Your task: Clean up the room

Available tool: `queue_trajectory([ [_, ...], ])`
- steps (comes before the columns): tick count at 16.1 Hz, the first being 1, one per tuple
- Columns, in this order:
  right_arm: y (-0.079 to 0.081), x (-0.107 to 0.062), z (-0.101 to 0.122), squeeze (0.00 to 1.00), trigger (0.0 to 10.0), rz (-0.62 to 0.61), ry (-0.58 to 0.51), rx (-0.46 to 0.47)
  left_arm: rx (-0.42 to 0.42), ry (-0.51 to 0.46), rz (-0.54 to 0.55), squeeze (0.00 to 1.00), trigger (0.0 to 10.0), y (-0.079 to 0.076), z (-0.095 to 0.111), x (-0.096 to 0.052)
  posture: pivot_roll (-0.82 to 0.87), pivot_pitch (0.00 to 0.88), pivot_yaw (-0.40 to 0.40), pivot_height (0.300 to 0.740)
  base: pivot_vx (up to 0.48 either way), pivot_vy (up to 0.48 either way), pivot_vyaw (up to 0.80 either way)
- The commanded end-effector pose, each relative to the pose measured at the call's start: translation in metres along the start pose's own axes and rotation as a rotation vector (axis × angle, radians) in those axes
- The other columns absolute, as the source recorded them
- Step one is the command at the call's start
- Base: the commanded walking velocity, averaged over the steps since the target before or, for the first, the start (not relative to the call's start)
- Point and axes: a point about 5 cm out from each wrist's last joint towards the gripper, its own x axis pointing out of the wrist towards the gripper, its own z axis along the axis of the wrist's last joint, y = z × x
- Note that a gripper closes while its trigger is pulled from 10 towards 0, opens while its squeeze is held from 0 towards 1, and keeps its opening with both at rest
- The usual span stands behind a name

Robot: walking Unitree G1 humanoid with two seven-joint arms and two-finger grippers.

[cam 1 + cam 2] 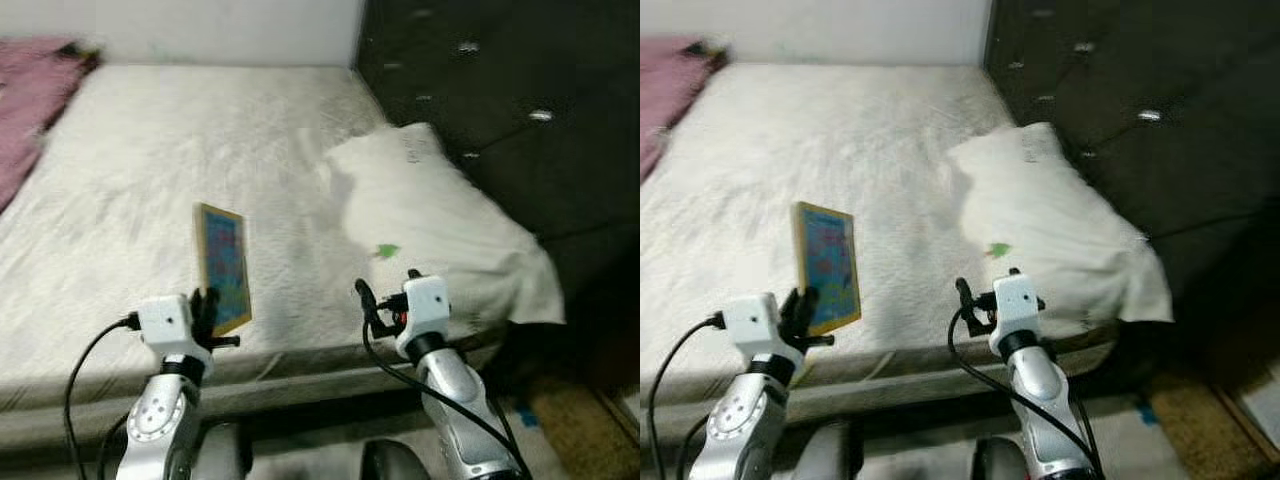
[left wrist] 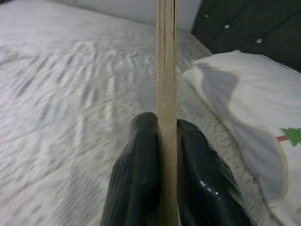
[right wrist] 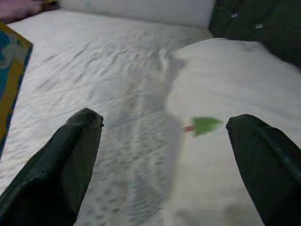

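Ahead of us spreads a white-quilted bed (image 1: 180, 170), a white pillow (image 1: 440, 230) lying against its dark tufted headboard (image 1: 500, 90) and a pink blanket (image 1: 30, 90) at the far left corner. Our left gripper (image 2: 167, 141) pinches a thin picture book (image 1: 224, 266) upright above the near edge of the mattress, fingers clamped on its lower edge. Our right gripper (image 3: 164, 141) hovers spread wide, empty, before the pillow's small green tree print (image 3: 203, 125).
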Motion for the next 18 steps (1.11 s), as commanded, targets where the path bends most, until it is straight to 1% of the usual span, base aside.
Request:
queue_trajectory([
  [1, -0.006, -0.001, -0.002, 0.0, 10.0, -0.015, 0.013, -0.004, -0.012, -0.047, -0.052, 0.0, 10.0, -0.012, 0.008, 0.004, 0.01, 0.061, -0.04, 0.626, 0.386, 0.0, 0.0],
  [4, -0.006, -0.001, -0.003, 0.0, 10.0, -0.009, 0.018, -0.007, -0.018, -0.045, -0.057, 0.0, 10.0, -0.013, 0.008, 0.005, 0.01, 0.058, -0.04, 0.626, 0.369, 0.0, 0.0],
  [6, -0.005, 0.0, -0.003, 0.0, 10.0, -0.008, 0.017, -0.003, -0.024, -0.041, -0.054, 0.0, 10.0, -0.013, 0.008, 0.006, 0.01, 0.057, -0.04, 0.626, 0.0, 0.0, 0.0],
  [8, -0.006, 0.0, -0.003, 0.0, 10.0, -0.006, 0.016, -0.004, -0.039, -0.04, -0.029, 0.0, 10.0, -0.011, 0.007, 0.007, 0.01, 0.056, -0.039, 0.626, 0.0, 0.0, 0.0],
  [9, -0.006, 0.0, -0.004, 0.0, 10.0, -0.006, 0.017, -0.007, -0.074, -0.039, 0.029, 0.0, 10.0, -0.005, 0.006, 0.007, 0.01, 0.055, -0.038, 0.626, 0.0, 0.0, 0.0],
  [10, -0.005, 0.0, -0.004, 0.0, 10.0, -0.005, 0.016, -0.007, -0.102, -0.034, 0.059, 0.0, 10.0, 0.0, 0.006, 0.01, 0.01, 0.055, -0.038, 0.616, 0.0, 0.0, 0.0],
  [11, -0.005, 0.0, -0.003, 0.0, 10.0, -0.005, 0.016, -0.008, -0.106, -0.038, 0.067, 0.0, 10.0, 0.001, 0.006, 0.011, 0.01, 0.055, -0.038, 0.606, 0.0, 0.0, 0.0],
  [13, -0.005, 0.0, -0.004, 0.0, 10.0, -0.003, 0.017, -0.009, -0.119, -0.041, 0.071, 0.0, 10.0, 0.002, 0.008, 0.015, 0.01, 0.055, -0.042, 0.601, 0.0, 0.0, 0.0],
  [15, -0.006, -0.001, -0.004, 0.0, 10.0, -0.003, 0.02, -0.01, -0.214, -0.005, 0.109, 0.0, 10.0, 0.003, 0.003, 0.02, 0.0, 0.053, -0.043, 0.601, 0.0, 0.0, 0.0],
  [16, -0.007, -0.001, -0.004, 0.0, 10.0, -0.003, 0.02, -0.01, -0.243, 0.007, 0.115, 0.0, 10.0, 0.002, 0.001, 0.021, 0.0, 0.053, -0.044, 0.601, 0.0, 0.0, 0.0],
  [17, -0.008, -0.001, -0.004, 0.0, 10.0, -0.004, 0.02, -0.011, -0.314, 0.046, 0.125, 0.0, 10.0, 0.001, -0.002, 0.025, -0.01, 0.053, -0.046, 0.601, 0.0, 0.0, 0.0],
  [18, -0.01, -0.002, -0.002, 0.0, 10.0, -0.004, 0.014, -0.012, -0.404, 0.125, 0.117, 0.0, 10.0, -0.006, -0.011, 0.029, -0.01, 0.054, -0.05, 0.591, 0.0, 0.0, 0.0],
])
